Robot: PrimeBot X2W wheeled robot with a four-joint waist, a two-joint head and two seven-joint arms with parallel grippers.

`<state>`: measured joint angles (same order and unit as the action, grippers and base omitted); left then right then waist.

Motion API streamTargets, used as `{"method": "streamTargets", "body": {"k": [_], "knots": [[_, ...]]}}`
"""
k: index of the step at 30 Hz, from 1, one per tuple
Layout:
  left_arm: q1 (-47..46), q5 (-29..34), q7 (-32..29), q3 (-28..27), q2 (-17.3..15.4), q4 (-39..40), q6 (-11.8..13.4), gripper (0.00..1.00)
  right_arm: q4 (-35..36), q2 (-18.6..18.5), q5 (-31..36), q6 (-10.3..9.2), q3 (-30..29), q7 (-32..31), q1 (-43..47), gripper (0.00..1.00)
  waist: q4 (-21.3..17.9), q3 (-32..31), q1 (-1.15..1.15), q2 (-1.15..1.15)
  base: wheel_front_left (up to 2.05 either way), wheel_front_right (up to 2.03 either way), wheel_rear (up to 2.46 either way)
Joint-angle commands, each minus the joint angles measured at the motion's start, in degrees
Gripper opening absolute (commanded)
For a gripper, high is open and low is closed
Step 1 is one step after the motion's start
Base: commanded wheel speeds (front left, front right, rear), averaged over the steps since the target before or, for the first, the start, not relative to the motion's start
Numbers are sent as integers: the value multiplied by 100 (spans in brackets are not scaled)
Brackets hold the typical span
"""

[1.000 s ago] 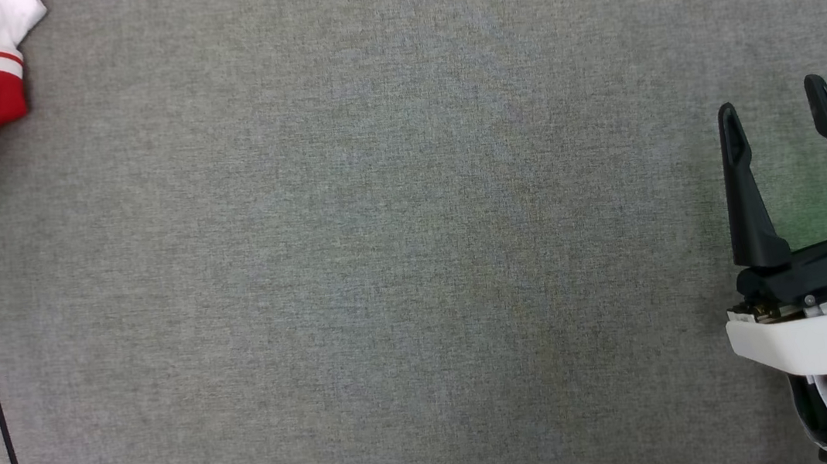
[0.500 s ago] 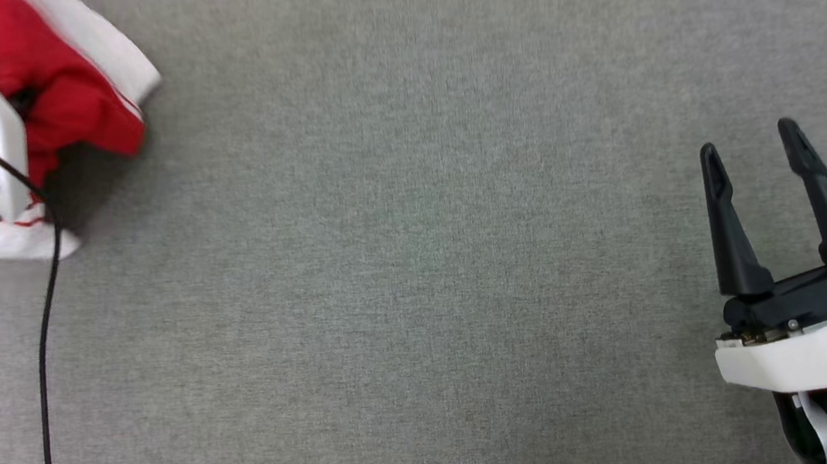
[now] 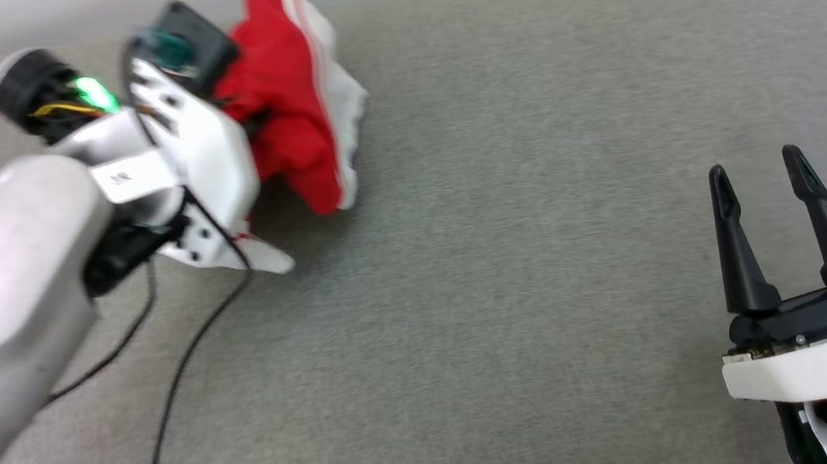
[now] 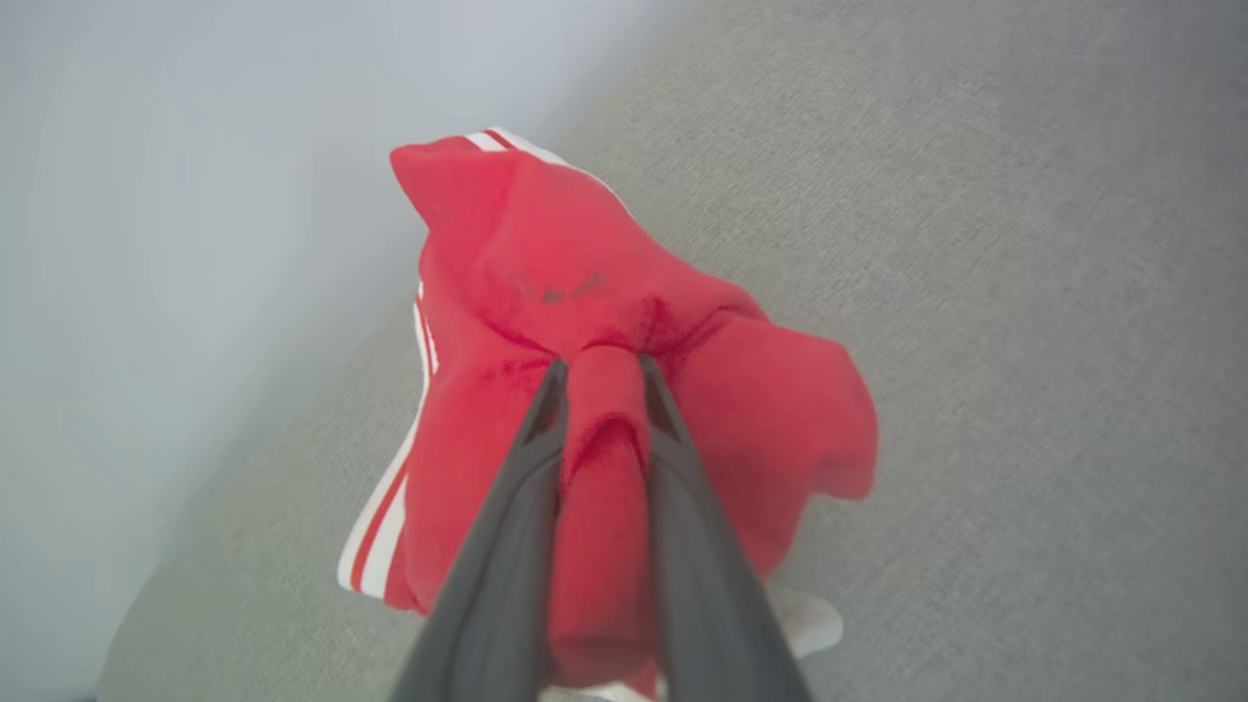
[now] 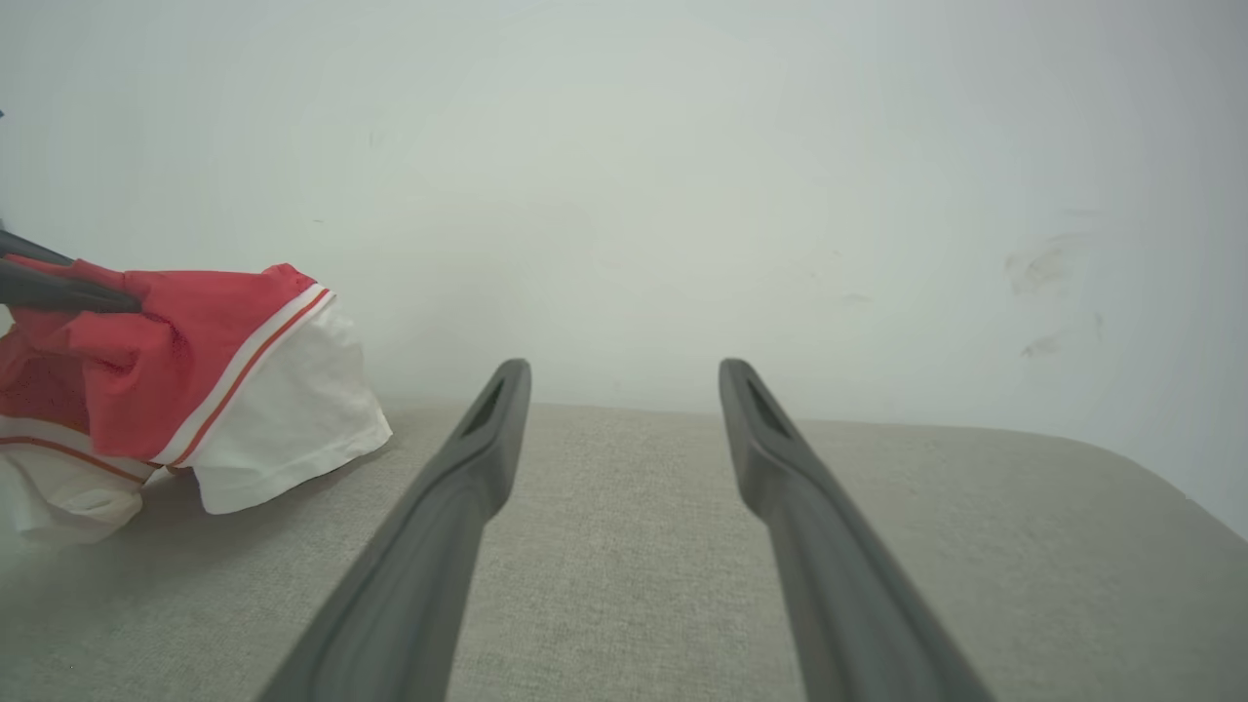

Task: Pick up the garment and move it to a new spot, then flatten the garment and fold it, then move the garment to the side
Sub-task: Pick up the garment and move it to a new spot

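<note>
The left gripper [image 4: 597, 366] is clamped on a bunched fold of the red-and-white T-shirt [image 4: 526, 253] near the grey table's [image 4: 1024, 341] far edge, while the right gripper [image 3: 757, 169] stands wide open and empty.

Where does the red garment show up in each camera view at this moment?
Head view: garment at upper left.
Left wrist view: centre, gripped by the left tool.
Right wrist view: left edge, at mid height.
Shared landmark: its red-and-white striped seam next to the white sleeve.
</note>
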<state>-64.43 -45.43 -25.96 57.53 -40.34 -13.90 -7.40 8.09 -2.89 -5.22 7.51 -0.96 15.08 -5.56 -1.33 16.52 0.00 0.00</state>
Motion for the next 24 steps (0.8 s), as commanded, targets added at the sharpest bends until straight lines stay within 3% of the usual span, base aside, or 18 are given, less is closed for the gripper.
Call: {"method": "streamTargets", "body": {"k": [1,9,16,24], "knots": [[-81,-10,47,91,125,78,3,0,-12,3,-58,-4,-6,14,55,100,-262,-152,0,0,0,0,0],[-275,-181,398,980,802,338,3,0,-53,4,-221,-4,-95,14,149,100,-935,-306,0,0,0,0,0],[-283,-373,914,1401,1282,283,3,0,-60,3,-281,-4,-212,14,231,100,-1217,-413,0,0,0,0,0],[252,-104,1178,1571,1420,-328,3,0,-46,3,-238,-4,-256,14,287,100,-1225,-460,0,0,0,0,0]]}}
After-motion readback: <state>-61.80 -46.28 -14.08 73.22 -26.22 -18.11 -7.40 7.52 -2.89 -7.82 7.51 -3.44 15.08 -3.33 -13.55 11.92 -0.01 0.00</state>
